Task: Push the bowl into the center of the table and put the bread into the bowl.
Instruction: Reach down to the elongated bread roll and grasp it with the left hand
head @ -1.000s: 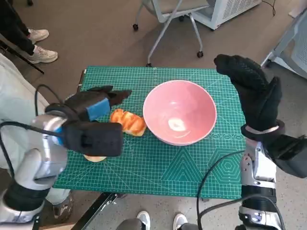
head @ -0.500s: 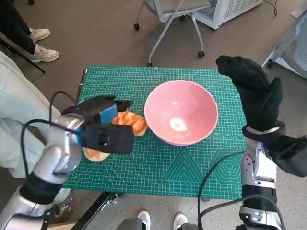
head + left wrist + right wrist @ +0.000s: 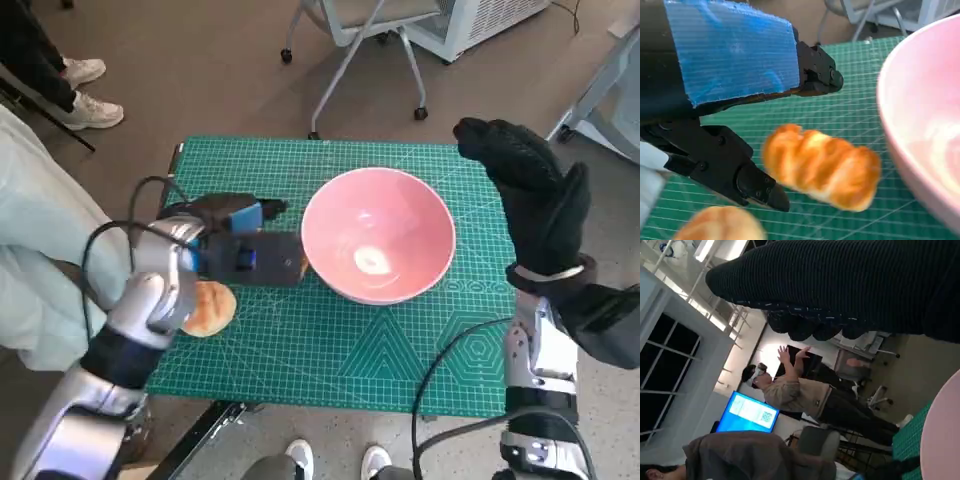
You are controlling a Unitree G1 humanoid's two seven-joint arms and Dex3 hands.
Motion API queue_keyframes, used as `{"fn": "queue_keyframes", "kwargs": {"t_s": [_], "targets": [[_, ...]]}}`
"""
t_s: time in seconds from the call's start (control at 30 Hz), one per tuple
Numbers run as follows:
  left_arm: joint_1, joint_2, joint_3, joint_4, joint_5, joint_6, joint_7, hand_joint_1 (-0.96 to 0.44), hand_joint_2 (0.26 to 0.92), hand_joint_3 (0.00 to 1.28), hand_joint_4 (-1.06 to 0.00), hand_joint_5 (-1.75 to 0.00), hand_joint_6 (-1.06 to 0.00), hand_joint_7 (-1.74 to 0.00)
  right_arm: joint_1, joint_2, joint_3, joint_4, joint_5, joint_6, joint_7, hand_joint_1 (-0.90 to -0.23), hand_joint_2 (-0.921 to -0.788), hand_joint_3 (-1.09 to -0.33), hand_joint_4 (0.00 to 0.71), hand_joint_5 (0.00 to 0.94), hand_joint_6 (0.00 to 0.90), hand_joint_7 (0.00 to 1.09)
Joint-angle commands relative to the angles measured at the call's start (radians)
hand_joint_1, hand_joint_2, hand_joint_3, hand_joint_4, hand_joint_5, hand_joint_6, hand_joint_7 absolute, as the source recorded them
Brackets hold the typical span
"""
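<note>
— Green cutting mat covers the surface (image 3: 400,350), which fills the middle of the head view. What sits on it, biggest first?

— Pink bowl (image 3: 378,235), right of centre in the frame. It holds no bread; only a pale glare shows on its bottom. In the left wrist view its rim (image 3: 920,110) curves down the right edge, cut off by the frame.

— And the hands?

— Right hand (image 3: 530,195) is raised at the upper right of the head view, beyond the surface's right edge, apart from the bowl, gloved fingers extended and holding nothing. Its wrist view shows mostly the glove (image 3: 850,285) across the top, with a person (image 3: 805,395) in the background below it.

— Left hand?

— Left hand (image 3: 235,240) lies left of the bowl, over the twisted bread. From the head view the bread is hidden under it. The left wrist view shows the bread (image 3: 822,167) lying on the mat between the spread black fingers (image 3: 725,167), just beside the bowl. Whether any of the fingers touch it, I cannot tell; the loaf is blurred.

— Anything smaller?

— Round bun (image 3: 208,308), lower left of the hand, partly covered by the forearm; in the wrist view only its top (image 3: 722,227) shows at the bottom edge.
</note>
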Motion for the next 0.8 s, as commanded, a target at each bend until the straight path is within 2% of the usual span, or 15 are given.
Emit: {"fn": "queue_keyframes", "kwargs": {"t_s": [0.03, 0.3, 0.47, 0.57, 0.6, 0.63, 0.7, 0.73, 0.77, 0.8], "targets": [[-0.04, -0.028, -0.016, 0.108, -0.018, -0.052, 0.043, -0.08, 0.719, 0.02, -0.2, -0.01, -0.31, -0.01, 0.024, 0.0, -0.004, 0.014, 0.014, 0.007, 0.014, -0.667, -0.921, -0.77, 0.194, 0.002, 0.075, 0.53], [-0.099, -0.067, -0.056, 0.277, 0.001, -0.121, 0.115, -0.05, 0.743, 0.03, -0.25, -0.02, -0.36, -0.02, 0.029, 0.004, -0.01, 0.015, 0.022, 0.009, 0.021, -0.671, -0.921, -0.762, 0.192, 0.001, 0.084, 0.51], [-0.125, -0.077, -0.076, 0.361, 0.009, -0.158, 0.155, -0.05, 0.767, 0.03, -0.35, -0.03, -0.42, -0.04, 0.032, 0.004, -0.011, 0.014, 0.025, 0.008, 0.023, -0.672, -0.921, -0.759, 0.191, 0.0, 0.091, 0.5], [-0.133, -0.075, -0.086, 0.391, 0.013, -0.179, 0.17, -0.03, 0.79, 0.04, -0.52, -0.1, -0.52, -0.08, 0.034, 0.002, -0.013, 0.014, 0.028, 0.006, 0.025, -0.673, -0.921, -0.757, 0.192, 0.001, 0.096, 0.49], [-0.134, -0.071, -0.089, 0.396, 0.014, -0.185, 0.173, -0.02, 0.792, 0.04, -0.54, -0.11, -0.53, -0.08, 0.034, 0.002, -0.014, 0.016, 0.027, 0.005, 0.025, -0.673, -0.921, -0.757, 0.192, 0.001, 0.096, 0.49], [-0.134, -0.067, -0.093, 0.4, 0.017, -0.19, 0.174, -0.01, 0.802, 0.03, -0.6, -0.26, -0.58, -0.11, 0.034, 0.002, -0.014, 0.017, 0.027, 0.003, 0.024, -0.673, -0.921, -0.756, 0.192, 0.001, 0.098, 0.49], [-0.135, -0.061, -0.1, 0.406, 0.022, -0.197, 0.174, 0.12, 0.842, 0.06, -0.62, -0.62, -0.63, -0.18, 0.035, 0.0, -0.015, 0.018, 0.027, 0.002, 0.024, -0.673, -0.921, -0.754, 0.193, 0.001, 0.106, 0.47], [-0.136, -0.059, -0.102, 0.409, 0.023, -0.2, 0.174, 0.14, 0.87, 0.07, -0.64, -0.86, -0.61, -0.41, 0.034, 0.0, -0.016, 0.019, 0.027, 0.001, 0.024, -0.673, -0.921, -0.754, 0.193, 0.001, 0.112, 0.46], [-0.136, -0.057, -0.106, 0.411, 0.026, -0.202, 0.173, 0.09, 0.888, 0.1, -0.64, -1.03, -0.59, -0.67, 0.034, -0.001, -0.017, 0.021, 0.027, 0.0, 0.023, -0.674, -0.921, -0.753, 0.193, 0.001, 0.116, 0.45], [-0.136, -0.056, -0.108, 0.414, 0.027, -0.205, 0.173, 0.06, 0.9, 0.1, -0.63, -1.13, -0.59, -0.84, 0.033, -0.001, -0.017, 0.022, 0.026, 0.0, 0.023, -0.674, -0.921, -0.753, 0.193, 0.001, 0.119, 0.45]]}}
